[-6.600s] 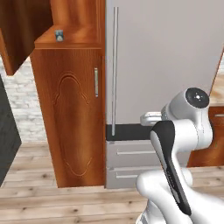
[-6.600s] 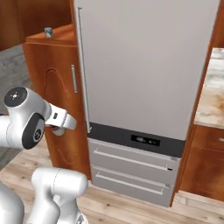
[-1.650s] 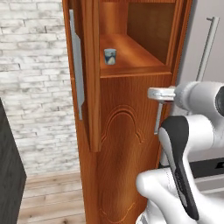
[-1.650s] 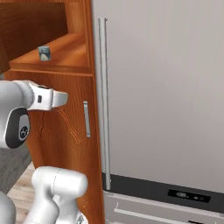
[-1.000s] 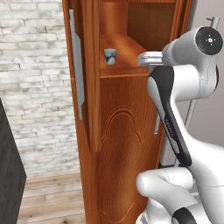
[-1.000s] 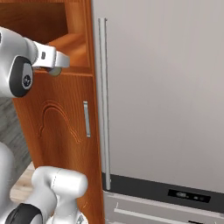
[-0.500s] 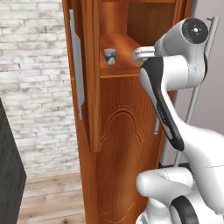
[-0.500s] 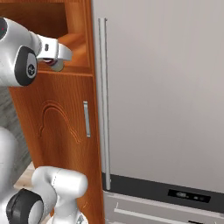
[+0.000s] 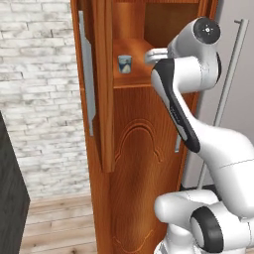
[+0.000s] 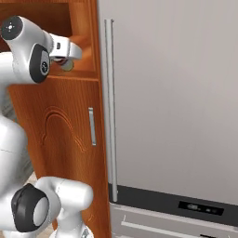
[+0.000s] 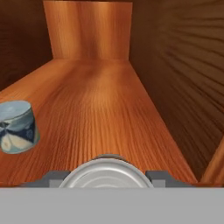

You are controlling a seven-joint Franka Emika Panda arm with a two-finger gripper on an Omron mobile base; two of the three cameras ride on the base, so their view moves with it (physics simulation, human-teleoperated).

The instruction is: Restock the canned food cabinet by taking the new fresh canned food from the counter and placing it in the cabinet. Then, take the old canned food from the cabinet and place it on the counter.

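1. canned food cabinet [image 9: 136, 163] stands with its upper door [image 9: 101, 84] swung wide; the door shows nearly edge-on in the left base view, so its carved face is hard to read; long silver bar handle [image 9: 87, 74] runs down it
2. hand [image 11: 107, 173] reaches in over the front of the wooden shelf [image 11: 100, 113]; in the left base view its tip is tucked behind the arm's own wrist, in the right base view it sits at the shelf edge [image 10: 67, 59], mostly masked by the white arm
3. hand is clenched on a silver-topped can [image 11: 107, 174]; fingertips [image 11: 52, 178] flank the lid on both sides; just the grey metal top shows, the body and label are cut off by the bottom of the hand view; whether it touches the shelf cannot be told
4. in the right base view a small pale round shape [image 10: 68, 66] under the hand looks like that same can; too small to confirm
5. old canned food [image 11: 16, 127] sits on the same shelf, upright, blue-and-white label, to the left in the hand view and apart from the held can; its left side is cropped by the frame edge; it also shows small at the shelf's front left [image 9: 125, 64]
6. rear of the cabinet interior is bright orange wood; side walls go dark; nothing else readable back there
7. grey fridge [image 10: 172, 93] with tall bar handle [image 10: 110, 107] stands just beside the cabinet; lower door of the cabinet is closed, short silver handle [image 10: 92, 126] on it
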